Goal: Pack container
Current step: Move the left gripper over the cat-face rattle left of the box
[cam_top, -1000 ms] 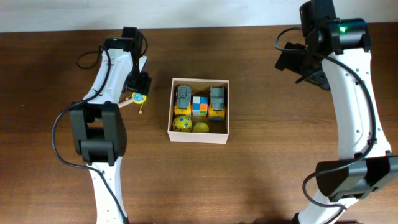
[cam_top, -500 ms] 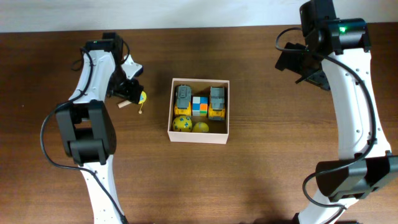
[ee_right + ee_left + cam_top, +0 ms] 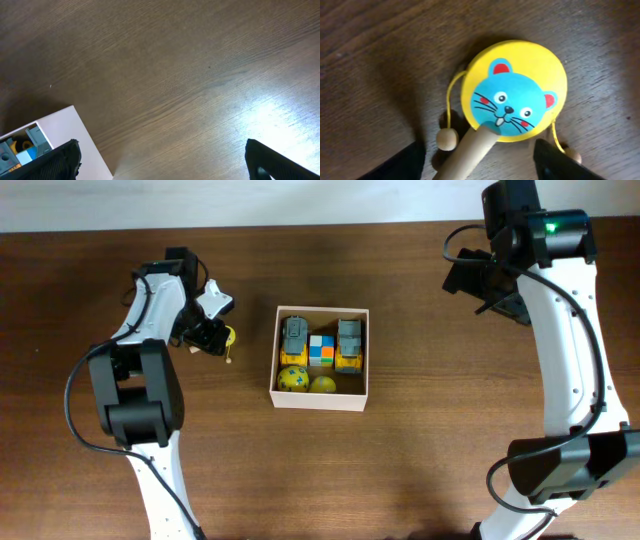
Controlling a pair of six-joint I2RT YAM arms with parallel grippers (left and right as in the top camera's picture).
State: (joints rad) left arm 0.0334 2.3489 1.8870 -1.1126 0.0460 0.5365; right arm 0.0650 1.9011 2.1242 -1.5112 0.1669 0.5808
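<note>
While I watch from overhead, the box (image 3: pixel 320 401) sits at the frame's centre on the brown worktop (image 3: pixel 430 460), white walls outside and tan inside. It holds two grey-and-yellow toy trucks (image 3: pixel 297 340) along its upper half with a coloured cube (image 3: pixel 320 350) between them. A spotted yellow ball (image 3: pixel 292 379) and a plain yellow ball (image 3: pixel 322 385) lie in its lower half. Left of the box, apart from it, a small rattle drum (image 3: pixel 228 336) lies flat on the wood. My left wrist view shows its yellow disc with a blue mouse face, a wooden handle (image 3: pixel 470 152) and beads (image 3: pixel 446 139) on strings. The left pincer (image 3: pixel 482 162) is spread wide, one finger on each side of that handle, neither touching it. The right pincer (image 3: pixel 172 165) hangs at the upper right of the overhead frame, well apart from the box, spread wide with nothing between its tips. Its own view catches only a white corner of the box at the lower left.
</note>
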